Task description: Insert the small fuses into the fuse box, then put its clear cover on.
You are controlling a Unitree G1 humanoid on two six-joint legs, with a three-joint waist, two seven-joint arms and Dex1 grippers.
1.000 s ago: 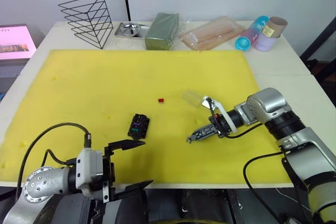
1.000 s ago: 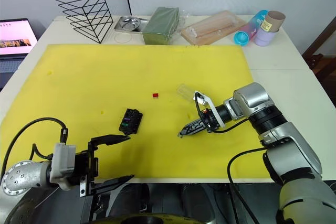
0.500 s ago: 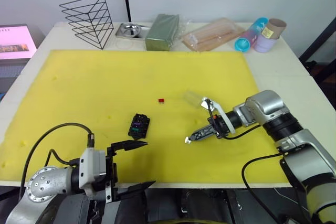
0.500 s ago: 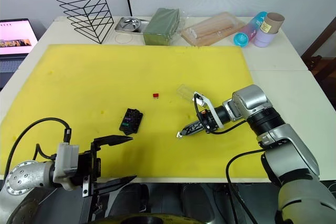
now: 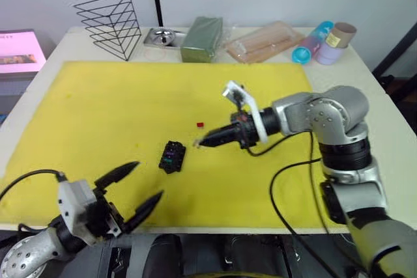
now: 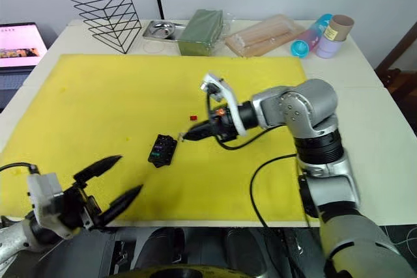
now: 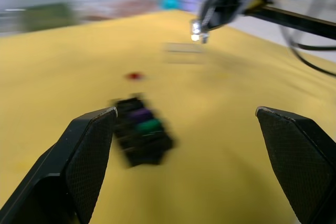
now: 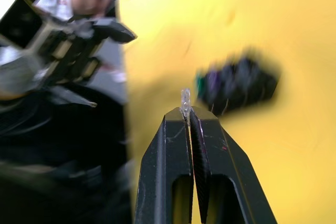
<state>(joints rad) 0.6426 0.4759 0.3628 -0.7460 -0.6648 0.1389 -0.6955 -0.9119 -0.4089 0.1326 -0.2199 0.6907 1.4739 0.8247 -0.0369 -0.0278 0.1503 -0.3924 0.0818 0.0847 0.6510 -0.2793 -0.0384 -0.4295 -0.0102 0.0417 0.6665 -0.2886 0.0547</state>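
The right gripper (image 8: 187, 113) pinches the pale grey fuse (image 8: 185, 98) at its tips, just beside the fuse box (image 5: 172, 157). It is tiny, light, probably slippery; grip its body. The left gripper (image 7: 184, 124) is spread wide.

Bright, even light covers the yellow foam mat (image 5: 130, 102), with soft, faint shadows. Both wrist views are motion-blurred: the small black slotted plastic block (image 7: 140, 135) smears mid-frame, the backgrounds dissolve, the upper corners most of all

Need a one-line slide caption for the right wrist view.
Right gripper pinching a pale grey fuse near the fuse box.
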